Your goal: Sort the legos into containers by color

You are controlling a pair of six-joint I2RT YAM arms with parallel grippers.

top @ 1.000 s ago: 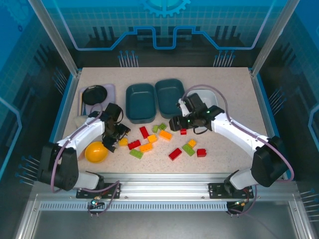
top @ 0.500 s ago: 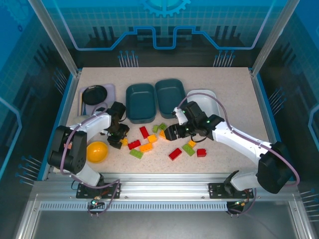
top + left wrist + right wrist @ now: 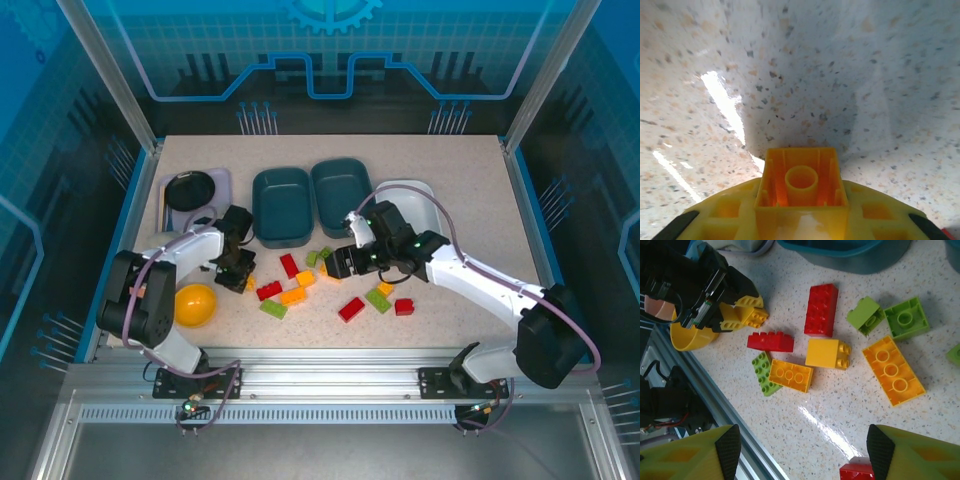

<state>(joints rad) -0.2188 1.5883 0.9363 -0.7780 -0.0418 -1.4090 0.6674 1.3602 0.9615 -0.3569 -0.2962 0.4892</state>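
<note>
We see the left gripper (image 3: 240, 274) clamped on a small yellow brick (image 3: 801, 182), its fingers (image 3: 715, 222) pressed against either side of it. The brick's hollow underside (one round tube in the middle) faces the wrist camera, and bare speckled table (image 3: 850, 75) lies past the fingertips. We cannot tell whether the brick is touching the table or raised off it. A yellow bowl (image 3: 194, 304) sits just behind these fingers, on the side of the arm bases.

The right gripper (image 3: 802, 445) hovers over the scattered pile with its fingers (image 3: 727, 452) spread wide and nothing between them. Straight ahead of the gap lie an orange brick (image 3: 791, 375) touching a green brick (image 3: 764, 373), then a yellow block (image 3: 827, 353), a red brick on its side (image 3: 770, 341) and a long red brick (image 3: 821, 309). Ahead of the right-hand finger lies a long orange brick (image 3: 893, 370), with two light green bricks (image 3: 906, 317) beyond it. A red corner (image 3: 856, 472) shows just beside that same finger.

Past the pile from the right fingers stand the teal bins (image 3: 281, 205), side by side. The white bin (image 3: 420, 192) lies behind the right gripper, partly under its arm.
</note>
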